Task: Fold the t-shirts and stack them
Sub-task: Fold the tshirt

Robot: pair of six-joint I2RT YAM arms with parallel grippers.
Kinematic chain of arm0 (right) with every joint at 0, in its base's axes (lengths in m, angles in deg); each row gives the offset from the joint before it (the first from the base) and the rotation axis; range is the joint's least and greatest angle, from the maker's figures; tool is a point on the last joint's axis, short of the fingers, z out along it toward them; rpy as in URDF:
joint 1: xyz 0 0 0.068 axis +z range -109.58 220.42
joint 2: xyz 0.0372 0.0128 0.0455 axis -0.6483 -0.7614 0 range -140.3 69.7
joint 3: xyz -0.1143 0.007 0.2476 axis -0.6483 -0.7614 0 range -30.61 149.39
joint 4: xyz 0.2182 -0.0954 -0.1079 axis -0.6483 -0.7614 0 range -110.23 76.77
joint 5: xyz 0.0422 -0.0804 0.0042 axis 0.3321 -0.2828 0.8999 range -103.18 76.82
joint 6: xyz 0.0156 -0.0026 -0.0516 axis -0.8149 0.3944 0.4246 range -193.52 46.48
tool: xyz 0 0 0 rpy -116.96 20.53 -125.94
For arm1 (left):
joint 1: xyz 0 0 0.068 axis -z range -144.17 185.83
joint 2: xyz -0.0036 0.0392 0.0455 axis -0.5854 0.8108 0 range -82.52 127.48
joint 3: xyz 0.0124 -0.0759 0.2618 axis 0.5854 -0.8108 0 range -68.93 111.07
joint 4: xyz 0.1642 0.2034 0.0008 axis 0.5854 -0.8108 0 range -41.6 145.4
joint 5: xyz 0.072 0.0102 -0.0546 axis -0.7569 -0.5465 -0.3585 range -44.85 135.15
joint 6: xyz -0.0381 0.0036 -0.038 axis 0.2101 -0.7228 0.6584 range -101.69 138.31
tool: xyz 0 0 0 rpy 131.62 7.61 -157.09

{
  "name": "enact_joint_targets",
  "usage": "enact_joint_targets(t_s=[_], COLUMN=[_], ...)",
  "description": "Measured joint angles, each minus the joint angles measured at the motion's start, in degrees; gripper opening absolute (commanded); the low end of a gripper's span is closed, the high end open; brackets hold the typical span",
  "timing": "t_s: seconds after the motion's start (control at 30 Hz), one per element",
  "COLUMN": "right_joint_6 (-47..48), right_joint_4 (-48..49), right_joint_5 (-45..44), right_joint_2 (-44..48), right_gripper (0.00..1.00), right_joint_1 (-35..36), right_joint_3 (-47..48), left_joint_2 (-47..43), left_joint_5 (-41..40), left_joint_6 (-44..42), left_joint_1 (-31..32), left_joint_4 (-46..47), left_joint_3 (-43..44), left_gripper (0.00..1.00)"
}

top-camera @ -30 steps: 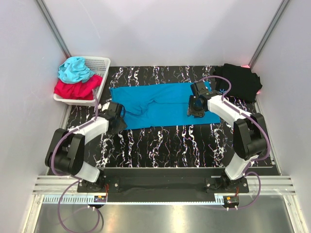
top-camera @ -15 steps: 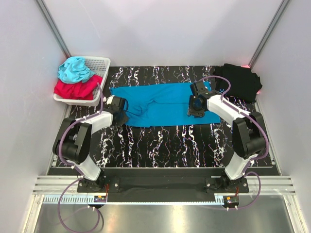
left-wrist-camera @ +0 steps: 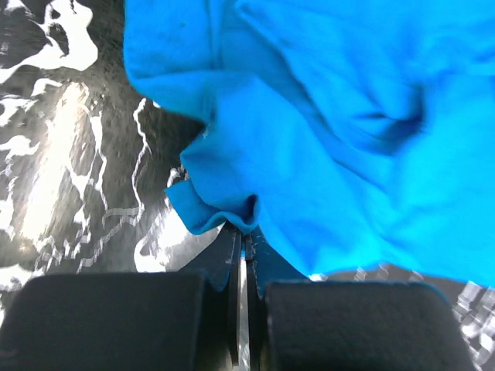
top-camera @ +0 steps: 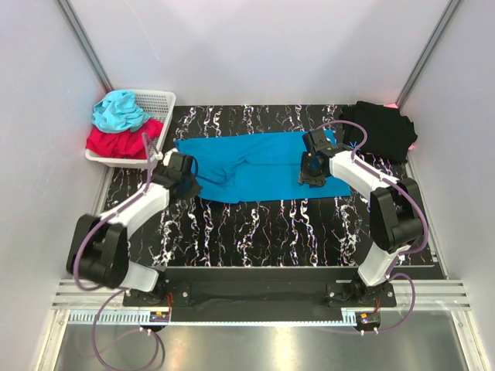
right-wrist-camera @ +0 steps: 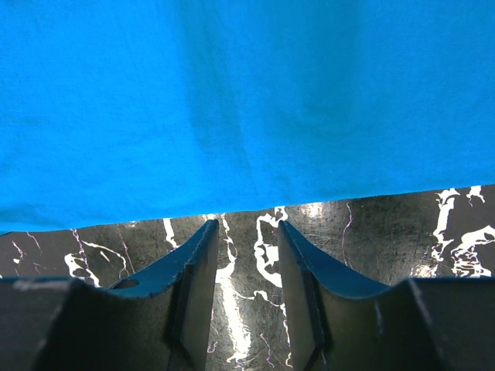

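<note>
The medium-blue t-shirt (top-camera: 255, 164) lies spread flat across the middle of the marbled table. My left gripper (top-camera: 184, 182) is at its near-left corner and is shut on a bunched fold of the blue cloth (left-wrist-camera: 224, 212). My right gripper (top-camera: 309, 176) is over the shirt's near-right edge. Its jaws are open and empty, with the blue hem (right-wrist-camera: 247, 100) just beyond the fingertips (right-wrist-camera: 207, 232). The black t-shirt (top-camera: 380, 127) lies folded at the back right corner, with its pale-blue print showing at its near-left edge.
A white basket (top-camera: 161, 99) at the back left holds a turquoise garment (top-camera: 117, 110) and a red one (top-camera: 116, 142). White walls and metal posts close in the table on three sides. The arm bases stand at the near edge.
My left gripper has shut on the shirt's near-left corner and risen, lifting that corner with it. The right arm has not moved.
</note>
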State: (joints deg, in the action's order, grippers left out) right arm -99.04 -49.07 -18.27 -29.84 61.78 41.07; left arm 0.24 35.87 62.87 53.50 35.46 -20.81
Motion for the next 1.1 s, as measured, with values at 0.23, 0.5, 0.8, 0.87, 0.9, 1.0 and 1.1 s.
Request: enact_joint_targets(t_s=[0.23, 0.5, 0.8, 0.87, 0.9, 1.0, 1.1], right_joint_6=[0.0, -0.1, -0.4, -0.4, -0.4, -0.4, -0.4], right_joint_4=[0.0, 0.0, -0.2, -0.2, -0.2, -0.2, -0.3], right_joint_5=[0.0, 0.0, 0.2, 0.2, 0.2, 0.2, 0.1], right_joint_2=[0.0, -0.6, -2.1, -2.2, -2.2, -2.2, -2.2], right_gripper=[0.43, 0.43, 0.43, 0.43, 0.43, 0.43, 0.43], right_joint_1=[0.0, 0.0, 0.9, 1.2, 1.3, 1.4, 1.4], right_joint_3=[0.0, 0.2, 1.1, 1.5, 1.6, 1.8, 1.8], left_joint_2=[-10.1, -14.3, -22.5, -19.5, -17.6, -12.5, -11.9], left_joint_5=[1.2, 3.9, 4.5, 5.1, 5.6, 6.7, 7.1], left_joint_6=[0.7, 1.0, 0.0, -0.3, 0.0, 0.3, 0.5], left_joint_1=[0.5, 2.3, 3.0, 3.0, 3.0, 3.1, 3.5], left_joint_4=[-6.2, -8.6, -3.7, -2.8, -2.7, -3.1, -3.2], left_joint_3=[0.0, -3.3, -7.7, -7.7, -7.6, -7.7, -8.5], left_gripper=[0.00, 0.00, 0.55, 0.72, 0.74, 0.77, 0.77])
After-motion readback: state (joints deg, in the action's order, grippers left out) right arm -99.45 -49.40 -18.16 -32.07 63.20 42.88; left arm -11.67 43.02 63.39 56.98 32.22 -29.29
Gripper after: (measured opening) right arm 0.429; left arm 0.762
